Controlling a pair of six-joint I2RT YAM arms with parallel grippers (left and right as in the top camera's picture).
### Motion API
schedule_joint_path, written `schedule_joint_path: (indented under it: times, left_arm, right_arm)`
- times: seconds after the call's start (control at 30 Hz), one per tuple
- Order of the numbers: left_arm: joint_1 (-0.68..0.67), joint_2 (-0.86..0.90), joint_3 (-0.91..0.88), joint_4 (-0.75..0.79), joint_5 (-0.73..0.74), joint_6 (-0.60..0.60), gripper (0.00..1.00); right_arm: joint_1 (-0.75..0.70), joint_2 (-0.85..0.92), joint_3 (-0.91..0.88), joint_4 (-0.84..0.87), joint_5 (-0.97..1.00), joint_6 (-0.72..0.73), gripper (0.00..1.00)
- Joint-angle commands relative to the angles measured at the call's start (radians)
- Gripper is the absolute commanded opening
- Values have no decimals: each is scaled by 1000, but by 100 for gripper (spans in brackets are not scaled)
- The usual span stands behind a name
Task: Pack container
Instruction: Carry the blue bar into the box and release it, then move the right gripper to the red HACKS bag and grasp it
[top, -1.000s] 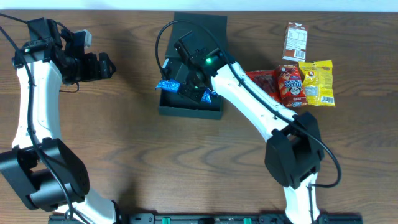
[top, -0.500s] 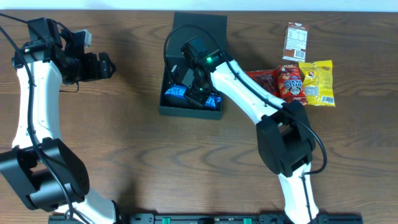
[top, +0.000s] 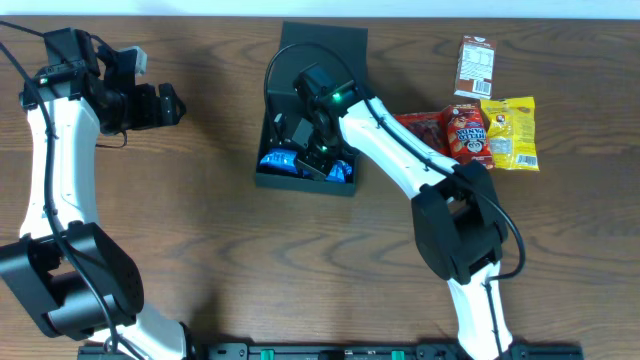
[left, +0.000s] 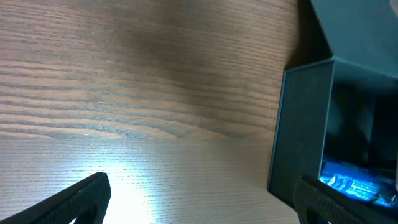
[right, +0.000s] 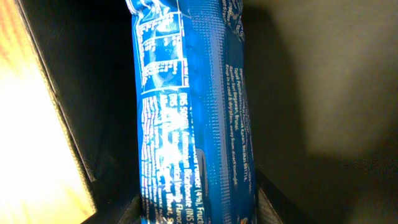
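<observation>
Black cardboard container (top: 303, 183) mid-surface (top: 210, 240), flap lid (top: 322, 45) open at far side. Inside: blue packet (top: 277, 161) along near wall, grasped by right pincer (top: 318, 150) down in box. Left pincer (top: 168, 105) released, well apart over bare wood to left. Red packets (top: 465, 135), yellow packet (top: 510, 130) near container's right edge.

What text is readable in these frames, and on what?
"Bicarbonate (INS": fine print on the blue packet inside the container, right wrist view.
"Vanilla Flavor": same packet, lower down; the rest of its print is too small.
Red packet, yellow packet, brown carton, overhead: print blurred, unreadable.
Left wrist view: none.
</observation>
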Motion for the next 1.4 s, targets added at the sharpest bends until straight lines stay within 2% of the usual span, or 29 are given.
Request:
schedule_joint_path:
  times: [0.0,0.13,0.17,0.27,0.33,0.37,0.7,0.73,0.8,0.83,0.87,0.93,0.97,1.0,1.03,1.23,1.37]
  left_arm:
    - [2,13,8,-4,6,14,95]
    - [2,13,8,-4,6,14,95]
    - [2,13,8,-4,6,14,95]
    - [2,13,8,-5,6,14,95]
    - [2,13,8,-7,6,14,95]
    - [2,13,8,-9,6,14,95]
    - [-12,13,7,-19,8,14,95]
    - [-19,13,5,-18,8,14,95]
    - [-40,14,-2,-18,8,15,100]
    - [-55,14,-8,-17,8,17,90]
    - [-74,14,-18,-17,8,23,71]
    - [-113,14,-40,-19,8,29,40]
    - [-138,14,-61,-17,7,30,24]
    - [-159,14,-84,-9,7,30,12]
    - [-177,14,-107,1,7,29,6]
    - [-289,14,-326,177,8,0,6]
    - [-307,14,-367,242,7,-37,6]
  right_arm:
    - [-5,3,-32,0,-66,-24,34]
    - [-5,3,-63,20,-65,-33,36]
    - [-5,3,-64,23,-64,-33,40]
    - [-5,3,-64,29,-64,-32,64]
    - [-5,3,-64,37,-64,-32,73]
    - [-5,1,-55,37,-64,-31,81]
    - [-29,-90,109,-20,-24,-2,85]
    - [-35,-103,124,-28,-10,-2,82]
    - [-49,-128,145,-36,28,-2,65]
    - [-61,-140,150,-36,63,9,43]
    - [-81,-148,150,-37,137,49,27]
    - [-132,-145,147,-59,219,121,5]
    - [-164,-143,140,-71,215,143,1]
    - [-200,-139,125,-73,205,177,2]
    - [-228,-138,114,-73,191,203,2]
    - [-376,-119,14,-39,13,314,2]
    - [-377,-103,-77,23,-17,315,2]
